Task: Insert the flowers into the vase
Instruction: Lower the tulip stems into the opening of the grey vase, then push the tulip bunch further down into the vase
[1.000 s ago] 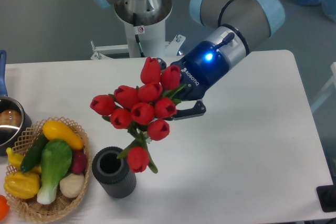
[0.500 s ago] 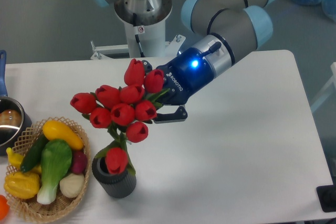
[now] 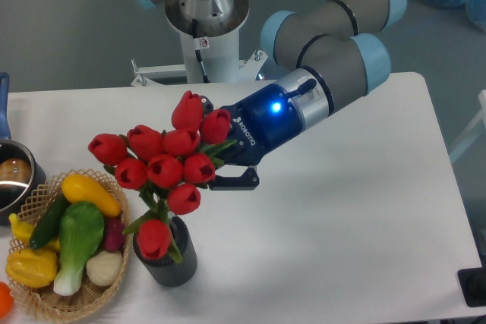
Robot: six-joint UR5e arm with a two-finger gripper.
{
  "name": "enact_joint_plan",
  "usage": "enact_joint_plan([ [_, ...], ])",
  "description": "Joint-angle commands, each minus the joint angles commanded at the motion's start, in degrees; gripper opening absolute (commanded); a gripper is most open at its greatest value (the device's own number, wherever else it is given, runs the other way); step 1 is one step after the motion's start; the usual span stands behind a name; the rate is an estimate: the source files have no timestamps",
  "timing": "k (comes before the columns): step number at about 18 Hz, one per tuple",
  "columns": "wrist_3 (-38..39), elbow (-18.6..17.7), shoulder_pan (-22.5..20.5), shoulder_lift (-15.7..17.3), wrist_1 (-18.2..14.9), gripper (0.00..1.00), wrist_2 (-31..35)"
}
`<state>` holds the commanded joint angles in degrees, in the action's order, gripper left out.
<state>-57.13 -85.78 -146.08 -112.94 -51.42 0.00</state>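
While gripper (image 3: 225, 166) holds flowers (image 3: 163, 163), one vase (image 3: 168, 257).

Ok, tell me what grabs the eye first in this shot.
The flowers, a bright red tulip bunch at centre-left, held by the gripper with its glowing blue wrist. Their lowest bloom hangs at the mouth of the vase, beside the wicker basket of toy vegetables.

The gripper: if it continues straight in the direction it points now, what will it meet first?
The gripper points left and level while holding the tulip bunch. Past the tulips, that line passes high above the dark grey vase and the wicker basket. Depth is uncertain from a single view.
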Motion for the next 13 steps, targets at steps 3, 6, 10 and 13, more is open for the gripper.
enact_joint_plan([
  [3,-0.44,0.52,0.53,-0.96,0.0,0.0,0.0],
  [6,-0.62,1.93,1.23,-2.11,0.0,0.0,0.0],
  [10,-0.79,2.02,2.11,-2.99,0.0,0.0,0.0],
  [13,-1.93,2.02,2.64,-3.87,0.0,0.0,0.09],
])
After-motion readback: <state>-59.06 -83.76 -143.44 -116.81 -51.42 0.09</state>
